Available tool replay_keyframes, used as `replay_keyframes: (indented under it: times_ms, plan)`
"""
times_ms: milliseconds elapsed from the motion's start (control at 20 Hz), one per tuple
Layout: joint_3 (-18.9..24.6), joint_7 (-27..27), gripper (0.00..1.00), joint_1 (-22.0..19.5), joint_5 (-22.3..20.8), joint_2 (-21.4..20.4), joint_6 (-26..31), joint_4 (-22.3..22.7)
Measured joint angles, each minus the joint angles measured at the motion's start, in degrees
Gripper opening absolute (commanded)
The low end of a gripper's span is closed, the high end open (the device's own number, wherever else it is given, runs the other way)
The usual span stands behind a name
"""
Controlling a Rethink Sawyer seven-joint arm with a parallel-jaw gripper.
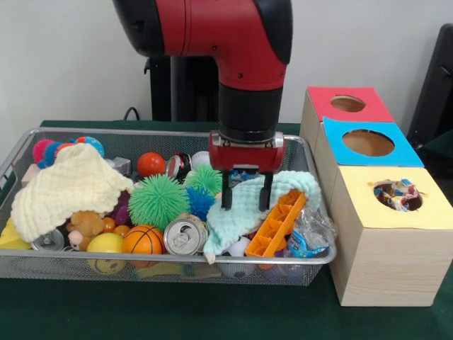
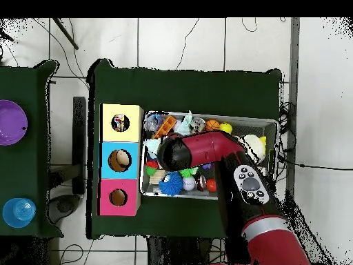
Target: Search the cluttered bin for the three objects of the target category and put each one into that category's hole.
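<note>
My gripper [image 1: 245, 205] hangs over the right half of the wire bin [image 1: 141, 261], open. Its two black fingertips [image 1: 226, 204] reach down to a mint-green cloth [image 1: 244, 219], and nothing is held between them. An orange plastic block [image 1: 277, 227] leans on the cloth just to the right. The wooden box [image 1: 382, 262] beside the bin has a red hole [image 1: 347, 103], a blue hole [image 1: 368, 142] and a yellow hole [image 1: 397, 195] with colourful wrappers inside. In the overhead view the red arm [image 2: 200, 152] hides the gripper.
The bin holds a cream cloth [image 1: 71, 185], a green spiky ball [image 1: 157, 200], a drink can [image 1: 185, 236], a small basketball [image 1: 143, 239], a yellow ball [image 1: 105, 244], an orange ball [image 1: 151, 164] and a crumpled plastic bottle [image 1: 309, 234]. A purple bowl [image 2: 10, 123] and a blue cup [image 2: 19, 212] sit on the side table.
</note>
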Motion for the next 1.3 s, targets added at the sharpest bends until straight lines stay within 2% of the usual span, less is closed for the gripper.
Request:
replay_keyframes:
  times_ms: [300,550,1250,1300]
  plan:
    - [-3.2,0.0,1.0,1.0,0.1,6.5,-9.4,-0.7]
    - [-4.4,0.0,1.0,1.4,0.2,8.1,-14.8,-1.3]
    - [-8.6,0.0,1.0,5.4,2.5,8.4,-15.7,-2.4]
    - [-8.9,0.0,0.0,5.7,2.7,8.5,-15.7,-2.6]
